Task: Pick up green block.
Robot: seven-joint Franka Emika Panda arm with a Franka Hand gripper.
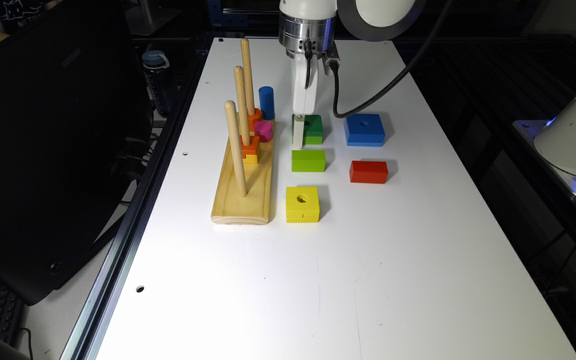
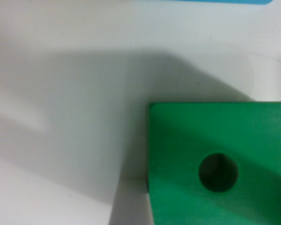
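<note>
The green block sits flat on the white table, dark green top with the round hole facing up and a lighter green side face. In the wrist view the green block is close up, hole clearly visible, with a shadow falling across it and the table around it.

The gripper comes straight down from the arm and its white tip is right at the block's edge on the side toward the peg board; looks like it's touching, but honestly I can't be sure from this angle. Whether the jaws are open or closed, I can't tell; I can only clearly make out one finger.

Working outward from the green block: a solid lime-green rectangular block lies just beside it on the near side, and past that a yellow block with a hole. On the exterior view's right of the green block there's a blue block with a hole, and near that a red block. On the other side is the wooden peg board with three upright pegs, some orange and yellow pieces stacked on it, plus a pink cylinder and a blue cylinder next to it.
</note>
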